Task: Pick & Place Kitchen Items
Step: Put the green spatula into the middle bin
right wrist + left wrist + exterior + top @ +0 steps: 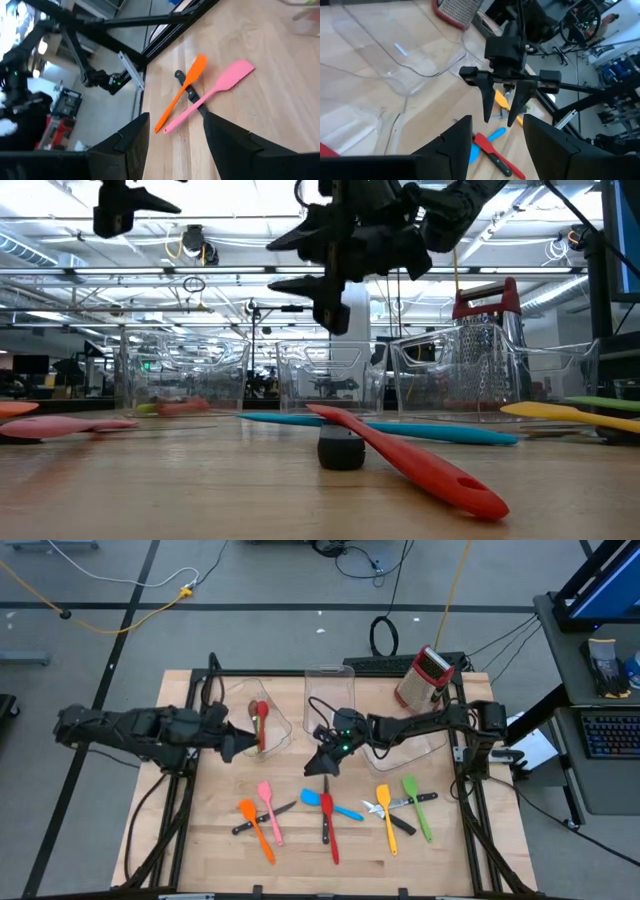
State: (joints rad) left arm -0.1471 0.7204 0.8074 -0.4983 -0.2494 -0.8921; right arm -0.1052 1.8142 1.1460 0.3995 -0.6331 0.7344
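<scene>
**Both grippers open and empty above the utensils**

The right gripper hangs well above the table behind the red spatula, its fingers parted, holding nothing. That spatula lies lengthwise toward the table's front edge, blade end nearest the gripper. Left of it, the pink spatula and orange spatula lie side by side. The left gripper is likewise parted and empty, farther left beside a clear bin.

text: none legible | labels: none | brands: none | numbers, signs: none
</scene>
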